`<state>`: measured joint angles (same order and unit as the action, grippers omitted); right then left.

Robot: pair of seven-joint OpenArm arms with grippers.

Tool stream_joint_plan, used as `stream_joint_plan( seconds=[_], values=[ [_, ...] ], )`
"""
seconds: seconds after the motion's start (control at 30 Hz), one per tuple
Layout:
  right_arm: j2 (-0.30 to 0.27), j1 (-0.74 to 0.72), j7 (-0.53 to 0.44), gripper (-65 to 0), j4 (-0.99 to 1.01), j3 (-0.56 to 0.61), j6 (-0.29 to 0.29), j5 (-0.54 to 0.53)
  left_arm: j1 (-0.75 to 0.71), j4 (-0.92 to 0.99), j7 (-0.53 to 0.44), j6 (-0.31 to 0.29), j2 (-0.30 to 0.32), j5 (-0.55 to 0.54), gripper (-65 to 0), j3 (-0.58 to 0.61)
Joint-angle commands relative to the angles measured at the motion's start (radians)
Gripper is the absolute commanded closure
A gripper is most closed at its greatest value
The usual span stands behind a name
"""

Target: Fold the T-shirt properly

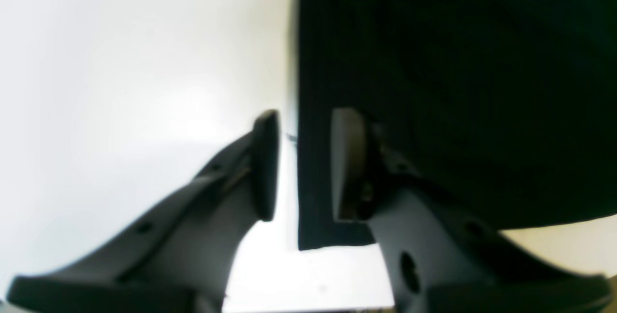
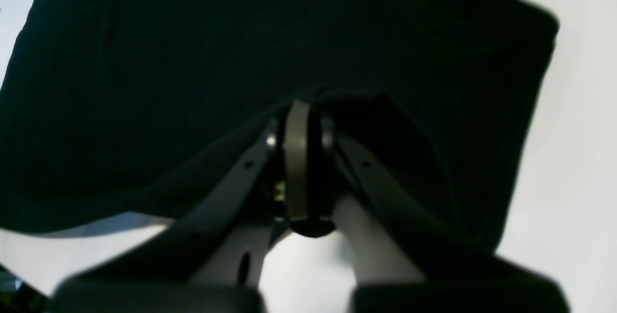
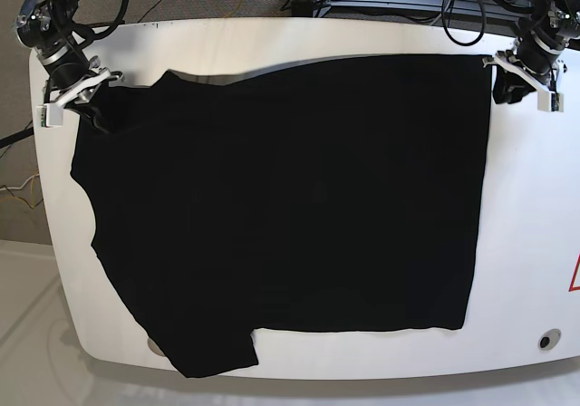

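Left wrist view — left gripper (image 1: 299, 163): jaws parted, one finger over bare white table (image 1: 120, 62), the other over cloth; the straight edge and a corner of the T-shirt (image 1: 458, 86) run between them, unpinched. Whether the pads touch fabric cannot be told.

Left wrist view — cloth position: black fabric fills the right half of the frame; its corner ends at lower centre.

Right wrist view — right gripper (image 2: 298, 158): fingers clenched on a raised ridge of black cloth at frame centre; the T-shirt (image 2: 193, 62) spreads over the upper frame, table (image 2: 578, 158) showing at right and lower left.

Base view — layout: T-shirt (image 3: 290, 207) lies flat across most of the white table (image 3: 535, 243), sleeves toward the left side, straight hem at right.

Base view — grippers: right gripper (image 3: 77, 98) at upper left on the shoulder area; left gripper (image 3: 517, 80) at upper right, at the hem corner.

Step in hand (judgement): securing the two far corners before the first fold — one held, one not.

Next move (judgement): the left jaws need to close on the corner; then both arms lift together, evenly, to keep the cloth from bunching.
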<state>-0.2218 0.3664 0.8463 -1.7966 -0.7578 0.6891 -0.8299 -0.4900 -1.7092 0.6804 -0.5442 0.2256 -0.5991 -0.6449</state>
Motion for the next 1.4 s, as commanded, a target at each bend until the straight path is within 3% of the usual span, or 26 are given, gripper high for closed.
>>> stream_joint_plan(
  seconds=[0.0,0.13,0.2,0.47,0.53,0.6,0.87,1.13,1.37],
  values=[
    [-0.014,-0.005,-0.022,-0.8,-0.017,0.006,0.009,-0.013,0.0,-0.021,-0.028,-0.012,0.012,-0.018,-10.3,-0.005],
    [-0.009,-0.002,-0.025,-0.9,-0.026,0.026,0.009,0.0,-0.004,-0.026,-0.027,-0.012,0.008,-0.036,-16.5,-0.006],
    [-0.003,0.01,-0.034,-1.0,-0.026,0.02,0.009,0.003,-0.008,-0.028,-0.037,-0.008,0.003,-0.031,-27.0,0.007],
    [-0.002,0.016,-0.036,-1.2,-0.027,0.011,0.009,0.004,-0.026,-0.022,-0.018,-0.002,0.005,-0.075,-41.1,0.001],
    [-0.002,0.021,-0.033,-1.2,-0.013,-0.006,0.009,-0.021,-0.068,-0.037,0.0,-0.011,-0.023,-0.137,-45.9,-0.063],
    [0.0,0.024,-0.034,-1.4,-0.007,-0.007,0.009,-0.023,-0.08,-0.045,0.012,-0.014,-0.033,-0.155,-46.5,-0.081],
    [-0.001,0.027,-0.034,-1.5,-0.004,-0.004,0.009,-0.023,-0.111,-0.091,0.049,-0.016,-0.061,-0.183,-44.9,-0.141],
    [-0.001,0.021,-0.022,-0.8,-0.007,0.005,0.009,-0.024,-0.143,-0.136,0.05,-0.024,-0.086,-0.142,-26.3,-0.176],
    [0.0,0.022,-0.018,-0.7,-0.001,-0.001,0.009,-0.028,-0.148,-0.109,0.052,-0.041,-0.092,-0.127,-19.7,-0.147]
  ],
)
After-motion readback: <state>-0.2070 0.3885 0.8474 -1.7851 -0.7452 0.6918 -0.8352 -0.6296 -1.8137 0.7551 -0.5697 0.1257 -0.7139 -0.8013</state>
